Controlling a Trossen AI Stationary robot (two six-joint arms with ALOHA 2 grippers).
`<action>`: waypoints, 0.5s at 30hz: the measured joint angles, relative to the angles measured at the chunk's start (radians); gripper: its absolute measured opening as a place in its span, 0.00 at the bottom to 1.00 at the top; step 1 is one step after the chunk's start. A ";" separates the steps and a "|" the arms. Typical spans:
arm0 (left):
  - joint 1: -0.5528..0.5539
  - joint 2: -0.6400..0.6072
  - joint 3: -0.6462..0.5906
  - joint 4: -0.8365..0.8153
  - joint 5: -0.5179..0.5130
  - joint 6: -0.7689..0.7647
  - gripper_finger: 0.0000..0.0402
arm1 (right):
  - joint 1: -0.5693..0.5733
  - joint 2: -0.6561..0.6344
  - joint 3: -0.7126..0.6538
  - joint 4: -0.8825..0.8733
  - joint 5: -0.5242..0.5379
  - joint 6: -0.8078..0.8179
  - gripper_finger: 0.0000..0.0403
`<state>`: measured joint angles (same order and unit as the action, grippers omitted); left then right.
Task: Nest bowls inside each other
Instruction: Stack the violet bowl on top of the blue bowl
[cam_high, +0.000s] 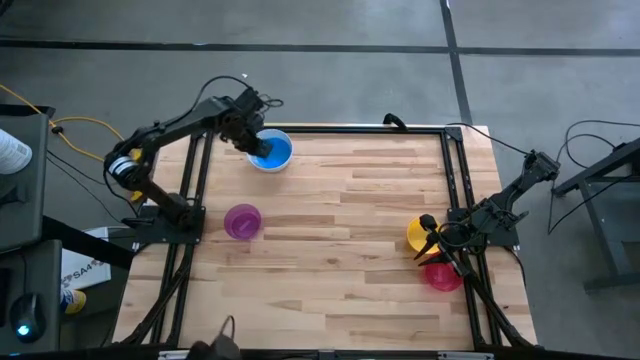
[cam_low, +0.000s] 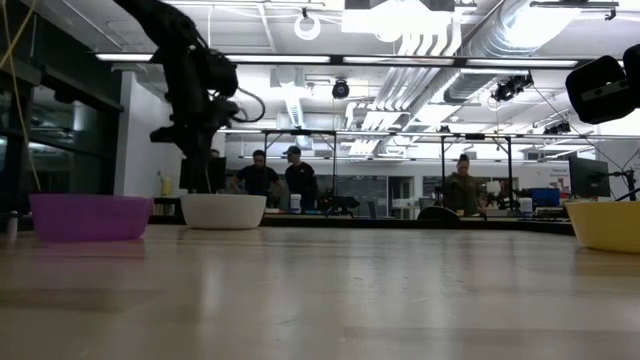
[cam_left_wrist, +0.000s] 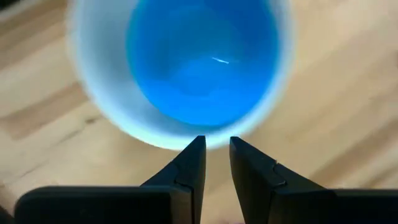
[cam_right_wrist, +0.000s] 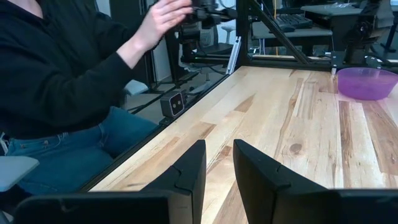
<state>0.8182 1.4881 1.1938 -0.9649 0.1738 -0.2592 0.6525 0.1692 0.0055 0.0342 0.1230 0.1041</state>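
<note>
In the high view a partly hidden printed label reading "SA4" is showing on a box (cam_high: 82, 272) at the lower left, off the table. The butcher-block wooden table (cam_high: 340, 250), striped in pale planks, is carrying smooth round plastic bowls. At the lower right the right gripper (cam_high: 432, 240) is hanging with its two dark fingers (cam_right_wrist: 186, 171) standing slightly apart, pinching nothing, between the yellow bowl (cam_high: 420, 234) and the red-pink bowl (cam_high: 442, 274). The purple bowl (cam_high: 242, 221) is sitting left of centre. At the upper left, the left gripper (cam_high: 262, 150) is hovering at the rim of the white bowl (cam_high: 272, 165), its fingers (cam_left_wrist: 189, 168) narrowly parted and gripping nothing; the glossy blue bowl (cam_high: 274, 152) is nesting inside the white one. Beyond the table edge a person in a black sleeve (cam_right_wrist: 56, 56) and jeans is sitting, raising a hand (cam_right_wrist: 161, 18)
</note>
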 joint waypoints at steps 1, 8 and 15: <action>-0.025 -0.009 0.001 -0.005 -0.002 0.000 0.19 | 0.000 0.000 0.000 0.000 0.000 0.000 0.19; -0.198 -0.026 0.001 -0.074 -0.046 0.077 0.19 | 0.000 0.000 0.000 0.000 0.000 0.000 0.19; -0.342 -0.025 0.000 -0.086 -0.045 0.116 0.19 | 0.000 0.000 0.000 0.000 0.000 0.000 0.19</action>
<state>0.4766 1.4628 1.1942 -1.0504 0.1292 -0.1436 0.6525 0.1692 0.0051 0.0341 0.1232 0.1043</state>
